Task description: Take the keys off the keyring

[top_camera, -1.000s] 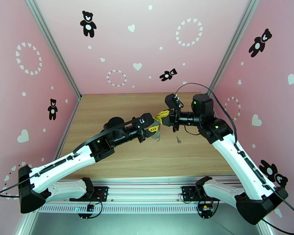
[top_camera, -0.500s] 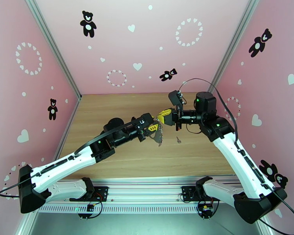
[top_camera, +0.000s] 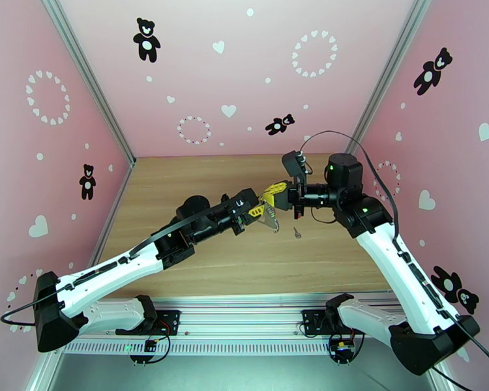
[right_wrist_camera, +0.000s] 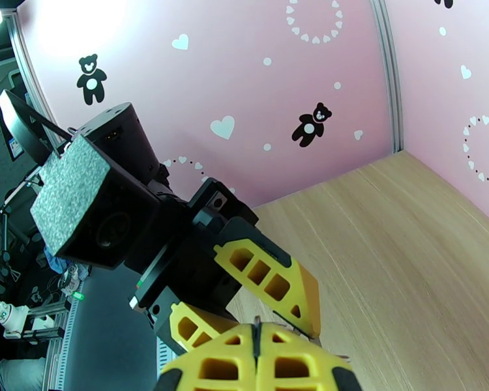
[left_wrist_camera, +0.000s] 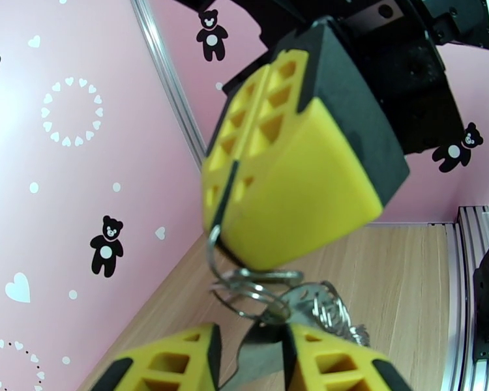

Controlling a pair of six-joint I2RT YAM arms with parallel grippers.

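One small dark grey metal key (top_camera: 297, 232) lies loose on the light wooden table (top_camera: 199, 184), just right of where the two arms meet. Judged: first key off. The second key is not made out for certain, so it is judged left to do.

Thin metal wire keyring (left_wrist_camera: 248, 289) is held off the table between both tools, its short linked chain (left_wrist_camera: 329, 313) bunched beside it.
- Right gripper (left_wrist_camera: 220, 226): yellow fingers pressed together, one turn of the ring's wire pinched in the seam.
- Left gripper (left_wrist_camera: 251, 339): jaws narrow, with a dark flat piece (left_wrist_camera: 261, 350) standing in the gap just under the ring. It could be the other key; I cannot tell, nor whether it is clamped or merely bracketed.

Views:
- Overhead gives the layout: the loose key on the wood and the grippers tip to tip above mid-table. Ring and chain are reduced to a small dangle beneath them.
- Left wrist view adds the close detail: separate wire coils, the pinch point, the dark piece.
- Right wrist view adds its own closed fingers at the bottom edge, a thin metal sliver rising from the seam, and the left gripper just behind.
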